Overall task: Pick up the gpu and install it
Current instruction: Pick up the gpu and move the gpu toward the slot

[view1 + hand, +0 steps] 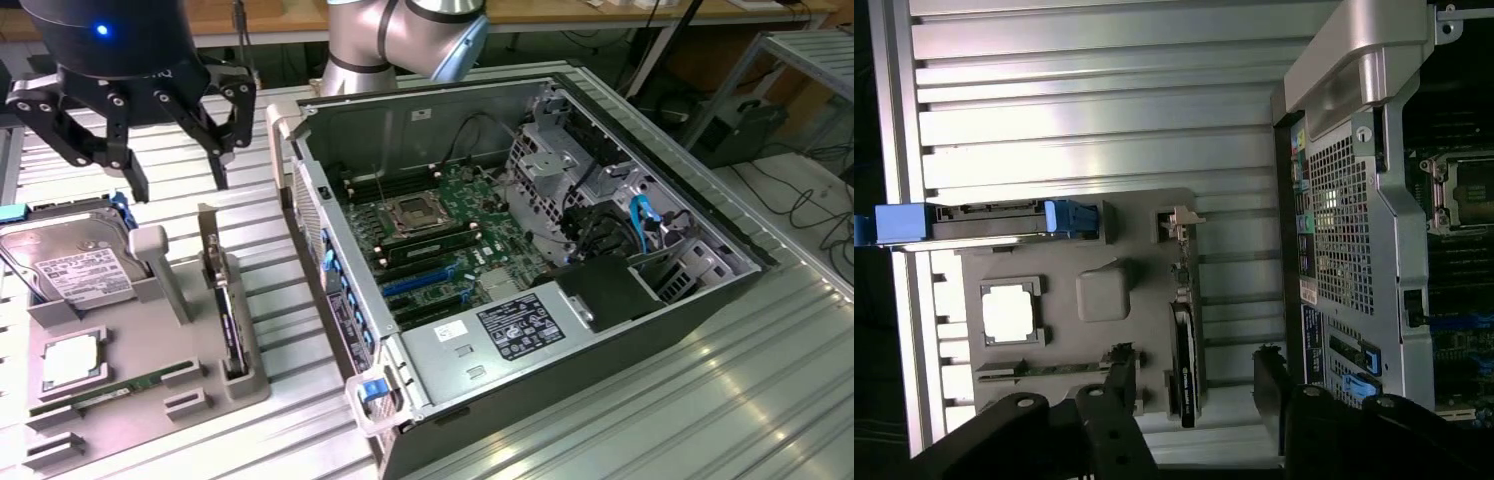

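Ribbed metal bench (641,400) carries your grey tray (187,350) with the open case (400,120) just beside it. Wooden desks and loose cables run behind. Your claw (174,180) hangs over the tray's far end, fingers spread wide, gripping nothing. The gpu (227,320) stands on edge in its tray slot, below the claw and clear of it. Seen edge-on, its fan face is hard to make out. The drive (74,265) is cut by the exterior view's left edge. The arm's upper part runs out of frame.
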Robot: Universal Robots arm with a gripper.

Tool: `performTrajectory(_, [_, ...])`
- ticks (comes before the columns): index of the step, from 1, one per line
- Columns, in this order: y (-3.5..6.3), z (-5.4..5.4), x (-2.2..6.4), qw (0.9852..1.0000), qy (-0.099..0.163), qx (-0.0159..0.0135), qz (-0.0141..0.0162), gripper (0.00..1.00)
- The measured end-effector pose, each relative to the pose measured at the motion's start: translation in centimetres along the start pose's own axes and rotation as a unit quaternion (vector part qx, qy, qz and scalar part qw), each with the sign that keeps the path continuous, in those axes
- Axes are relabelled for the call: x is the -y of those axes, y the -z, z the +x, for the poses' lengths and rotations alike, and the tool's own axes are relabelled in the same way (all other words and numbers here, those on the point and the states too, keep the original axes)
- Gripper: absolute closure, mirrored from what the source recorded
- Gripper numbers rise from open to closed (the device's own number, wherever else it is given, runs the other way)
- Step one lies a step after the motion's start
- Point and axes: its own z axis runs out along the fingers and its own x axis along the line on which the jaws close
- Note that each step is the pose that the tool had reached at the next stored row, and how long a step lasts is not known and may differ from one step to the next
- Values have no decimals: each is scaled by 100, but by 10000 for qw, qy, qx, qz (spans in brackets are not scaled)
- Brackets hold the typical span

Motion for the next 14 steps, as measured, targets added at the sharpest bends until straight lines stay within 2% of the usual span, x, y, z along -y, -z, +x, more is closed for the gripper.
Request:
performTrajectory(1, [-3, 0, 0, 10000, 59, -3, 1, 40])
performTrajectory(2, [-10, 1, 1, 9999, 118, -5, 0, 34])
performTrajectory(7, [-61, 12, 17, 9998, 176, -3, -1, 34])
performTrajectory(14, [-170, 13, 99, 9999, 173, 11, -2, 34])
